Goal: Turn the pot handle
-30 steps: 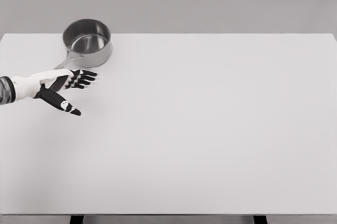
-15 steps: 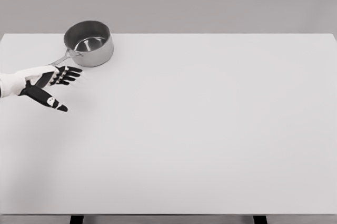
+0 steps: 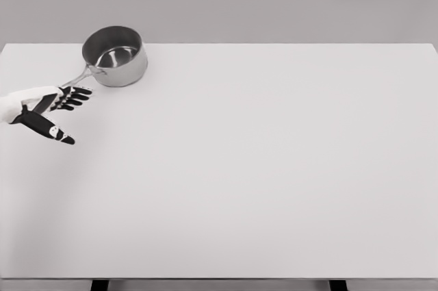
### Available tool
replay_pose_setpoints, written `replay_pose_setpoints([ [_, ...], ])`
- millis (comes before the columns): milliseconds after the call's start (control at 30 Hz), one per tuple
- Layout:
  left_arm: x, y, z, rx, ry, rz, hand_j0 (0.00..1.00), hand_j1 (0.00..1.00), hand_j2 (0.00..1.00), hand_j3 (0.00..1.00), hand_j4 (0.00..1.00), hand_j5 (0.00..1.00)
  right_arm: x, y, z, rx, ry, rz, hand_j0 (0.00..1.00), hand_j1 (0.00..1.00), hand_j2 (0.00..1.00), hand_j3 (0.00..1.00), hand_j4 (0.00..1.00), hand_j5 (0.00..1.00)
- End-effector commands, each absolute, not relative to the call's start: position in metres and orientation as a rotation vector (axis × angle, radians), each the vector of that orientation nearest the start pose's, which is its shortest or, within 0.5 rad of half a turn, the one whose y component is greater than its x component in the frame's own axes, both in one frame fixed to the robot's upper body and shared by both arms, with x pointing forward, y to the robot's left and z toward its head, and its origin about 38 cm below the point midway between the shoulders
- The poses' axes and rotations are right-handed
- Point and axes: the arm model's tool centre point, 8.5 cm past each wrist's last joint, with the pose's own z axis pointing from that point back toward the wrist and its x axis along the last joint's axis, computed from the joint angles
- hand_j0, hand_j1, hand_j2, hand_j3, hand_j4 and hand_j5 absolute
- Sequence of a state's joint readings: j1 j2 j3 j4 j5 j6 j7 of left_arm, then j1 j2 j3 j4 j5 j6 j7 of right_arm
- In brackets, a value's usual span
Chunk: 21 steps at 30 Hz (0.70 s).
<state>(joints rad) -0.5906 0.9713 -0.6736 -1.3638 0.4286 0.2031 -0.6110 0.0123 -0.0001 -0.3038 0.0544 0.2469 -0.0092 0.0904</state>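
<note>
A steel pot (image 3: 114, 56) stands upright on the white table (image 3: 260, 168), up and to the right of the left hand (image 3: 42, 109), near the table's far edge. It is a small, round saucepan with straight, brushed-metal walls and a plain rolled rim. Its mouth is uncovered, and the inside shows a bright, reflective floor with darker shading on the far wall. The outer wall carries a soft highlight along its right side.

A thin metal handle (image 3: 79, 77) leaves the pot low on its left side and slants down and to the left, toward the hand. The handle's far end reaches the fingertips (image 3: 81, 92) or lies just behind them; contact cannot be confirmed from this view.

The left hand enters at the picture's left edge, with a white back and black fingers. It is spread and holds nothing: the four fingers extend to the right, toward the pot's handle, and the thumb (image 3: 49, 129) splays away, downward and to the right. The hand sits below and left of the pot body, clear of it.
</note>
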Motion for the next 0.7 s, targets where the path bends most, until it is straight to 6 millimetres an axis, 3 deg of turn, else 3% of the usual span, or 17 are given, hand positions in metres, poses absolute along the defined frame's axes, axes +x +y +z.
replay_pose_setpoints([
  [0,0.433,0.416,0.181,0.017,-0.984,-1.001,1.00,1.00,1.00,1.00,1.00,1.00,-0.024,-0.258,-0.261,0.017,0.049,-0.062,1.00,1.00,1.00,1.00,1.00,1.00],
  [667,0.442,0.452,0.182,0.190,-0.931,-0.992,1.00,1.00,1.00,1.00,1.00,1.00,-0.024,-0.258,-0.261,0.017,0.049,-0.062,1.00,1.00,1.00,1.00,1.00,1.00],
])
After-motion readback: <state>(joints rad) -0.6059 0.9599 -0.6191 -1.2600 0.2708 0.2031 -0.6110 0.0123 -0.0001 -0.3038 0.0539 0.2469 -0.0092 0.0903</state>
